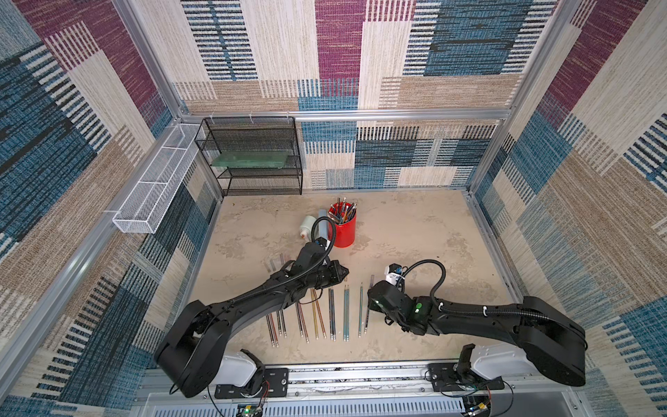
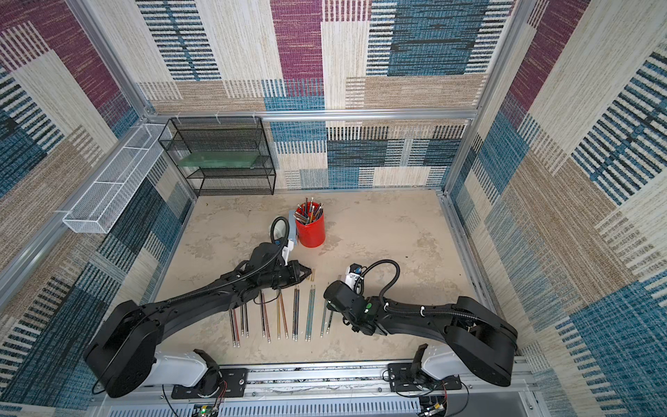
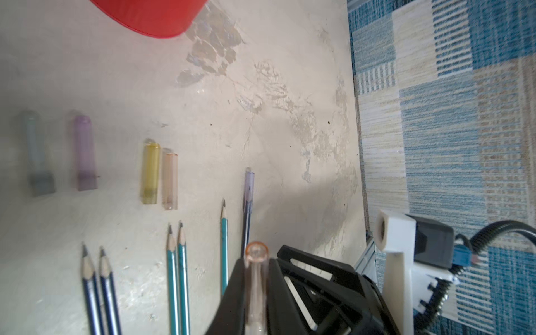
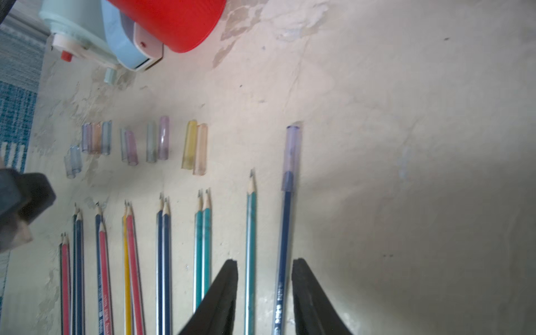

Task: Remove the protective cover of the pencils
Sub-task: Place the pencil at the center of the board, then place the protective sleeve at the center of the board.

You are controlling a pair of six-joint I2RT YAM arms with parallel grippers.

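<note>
**Uncapping almost finished: one cover left on the row**

Lying side by side on the counter (image 1: pixel 433 234), the pencils (image 1: pixel 331 314) had their sharpened tips pointing toward the red cup (image 1: pixel 342 231), which held more pencils. Nearly all tips in the row were bare. Beyond them lay the loose covers (image 4: pixel 201 149), clear tubes tinted yellow, peach, purple and grey, apart from the tips.

The left hand (image 3: pixel 256 278) was clamped on a peach-tinted cover (image 3: pixel 256 253). The tube stuck out past its fingertips with no pencil in it, and the hand hung above the far end of the row. The right hand (image 4: pixel 265 264) had its fingers apart over the near half of two shafts. One was a bare teal pencil (image 4: pixel 251 232) and the other a dark blue capped pencil (image 4: pixel 285 232), whose purple cover (image 4: pixel 293 148) sat over the tip. That pencil lay at the row's outer end on the right arm's side.

By my reading, the step in hand was getting rid of the cover just taken. The left hand would need to lower it beside the other loose covers and let go.

After that, only the blue pencil seemed to need work. The right hand would have to shift so that only that shaft sat between its fingers, since the teal neighbour lay just beside it. With the shaft pinned, the left hand could pinch the purple cover and draw it straight off along the pencil's length.
</note>
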